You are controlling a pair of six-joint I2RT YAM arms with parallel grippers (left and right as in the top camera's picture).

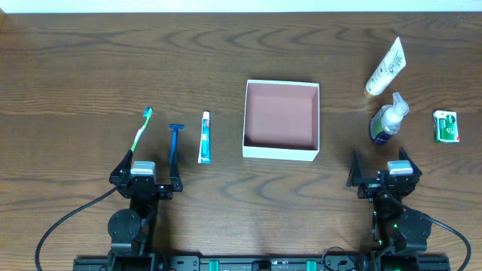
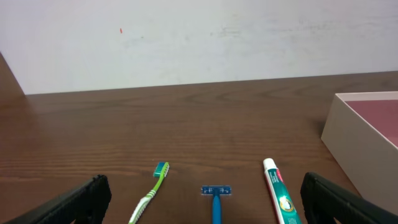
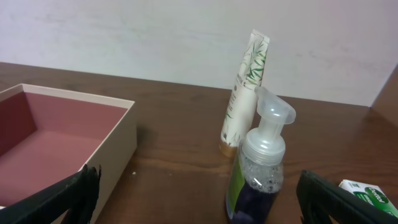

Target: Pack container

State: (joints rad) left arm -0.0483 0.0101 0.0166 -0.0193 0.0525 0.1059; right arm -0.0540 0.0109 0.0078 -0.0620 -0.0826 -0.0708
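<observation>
The white square box with a reddish-brown inside (image 1: 280, 153) sits in the middle of the brown wooden desk (image 1: 75, 75). The left claw (image 1: 148, 172) and the right claw (image 1: 380, 169) are both wide open and hold nothing. Right of the box are a pump bottle of dark blue soap (image 1: 388, 120), a white leafy tube (image 1: 385, 67) and a small green packet (image 1: 446, 126). Left of it lie a teal toothpaste tube (image 1: 204, 137), a green toothbrush (image 1: 141, 132) and a blue razor (image 1: 175, 143).

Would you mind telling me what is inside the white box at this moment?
Nothing: the overhead view shows the container's reddish-brown floor bare from wall to wall. In the right wrist view its near wall hides part of the floor, but the overhead view shows that part too.
</observation>
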